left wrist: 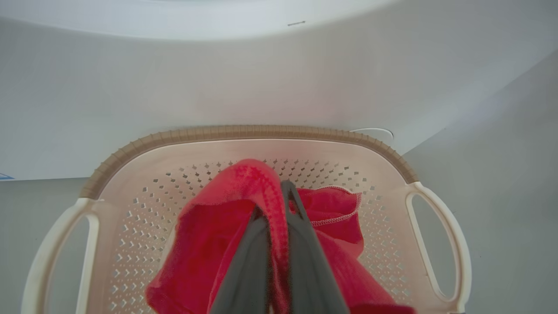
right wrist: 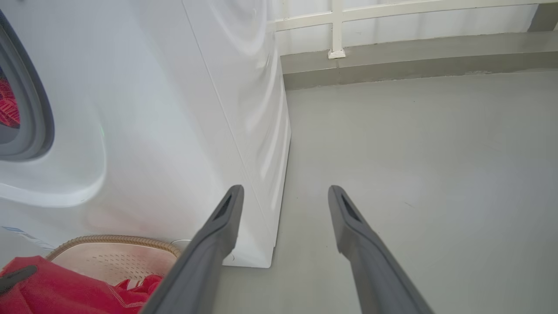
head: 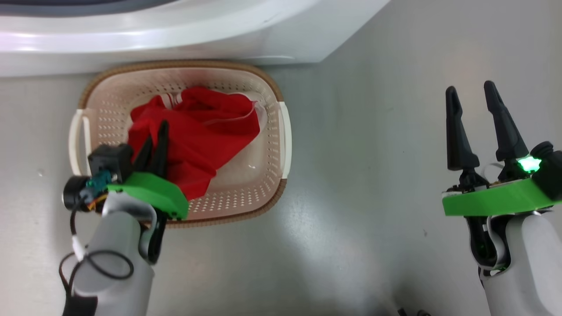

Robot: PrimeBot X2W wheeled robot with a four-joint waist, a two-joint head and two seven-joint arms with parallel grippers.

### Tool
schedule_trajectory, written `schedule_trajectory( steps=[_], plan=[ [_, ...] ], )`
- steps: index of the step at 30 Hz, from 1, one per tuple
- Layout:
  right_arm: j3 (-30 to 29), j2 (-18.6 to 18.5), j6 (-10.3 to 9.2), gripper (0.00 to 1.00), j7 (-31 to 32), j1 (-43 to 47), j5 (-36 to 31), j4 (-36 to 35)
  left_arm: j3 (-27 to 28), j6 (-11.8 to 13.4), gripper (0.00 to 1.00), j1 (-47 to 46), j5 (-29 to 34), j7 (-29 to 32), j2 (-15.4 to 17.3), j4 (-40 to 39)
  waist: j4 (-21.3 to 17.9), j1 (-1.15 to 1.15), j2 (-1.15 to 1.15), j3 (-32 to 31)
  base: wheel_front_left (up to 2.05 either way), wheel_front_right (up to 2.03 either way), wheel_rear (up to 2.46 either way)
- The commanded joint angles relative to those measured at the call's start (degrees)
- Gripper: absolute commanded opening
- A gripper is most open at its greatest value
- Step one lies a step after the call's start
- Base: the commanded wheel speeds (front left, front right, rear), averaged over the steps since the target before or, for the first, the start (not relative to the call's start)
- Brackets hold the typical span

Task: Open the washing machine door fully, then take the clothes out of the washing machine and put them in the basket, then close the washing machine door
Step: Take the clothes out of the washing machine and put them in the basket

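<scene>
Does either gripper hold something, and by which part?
The left gripper is shut on a fold of the clothes in the basket; the right gripper is open, empty.

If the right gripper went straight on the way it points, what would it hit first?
Likely nothing near: the right gripper points past the washing machine, over open floor; depth is unclear.

Ahead of the right gripper and to its right, the floor is free. The washing machine stands to its left. Walls of the basket and the clothes closely surround the left gripper.
</scene>
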Motion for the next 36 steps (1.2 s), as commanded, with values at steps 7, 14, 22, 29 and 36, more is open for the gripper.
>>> schedule_trajectory(
  steps=[7,14,22,29,36],
  plan=[
    [1.2,0.0,0.37,1.00,-0.4,-1.2,1.5,-1.8,2.6,-0.6,0.14,-5.9,1.5,-0.3,1.7,7.9,-2.0,0.00,0.00,3.7,0.00,0.00,0.00],
    [0.7,0.0,0.37,1.00,-0.4,-1.5,1.7,-2.0,3.8,-0.7,1.00,-8.3,2.1,-0.3,1.8,10.5,-2.1,0.00,0.00,4.5,0.00,0.00,0.00],
    [0.3,0.0,0.37,1.00,-0.4,-1.4,1.4,-1.4,4.7,-0.8,1.00,-7.7,2.0,-0.3,1.5,9.5,-1.3,0.00,0.00,3.3,0.00,0.00,0.00],
    [0.1,0.0,0.37,1.00,-0.4,-0.5,0.8,-0.8,5.4,-0.9,1.00,-5.0,1.6,-0.3,1.3,6.3,-0.3,0.00,0.00,-0.1,0.00,0.00,0.00],
    [-0.1,0.0,0.37,1.00,-0.4,0.8,-0.2,0.1,5.4,-0.9,1.00,-1.0,1.6,-0.3,1.2,1.2,0.8,0.00,0.00,-5.0,0.00,0.00,0.00]
  ],
)
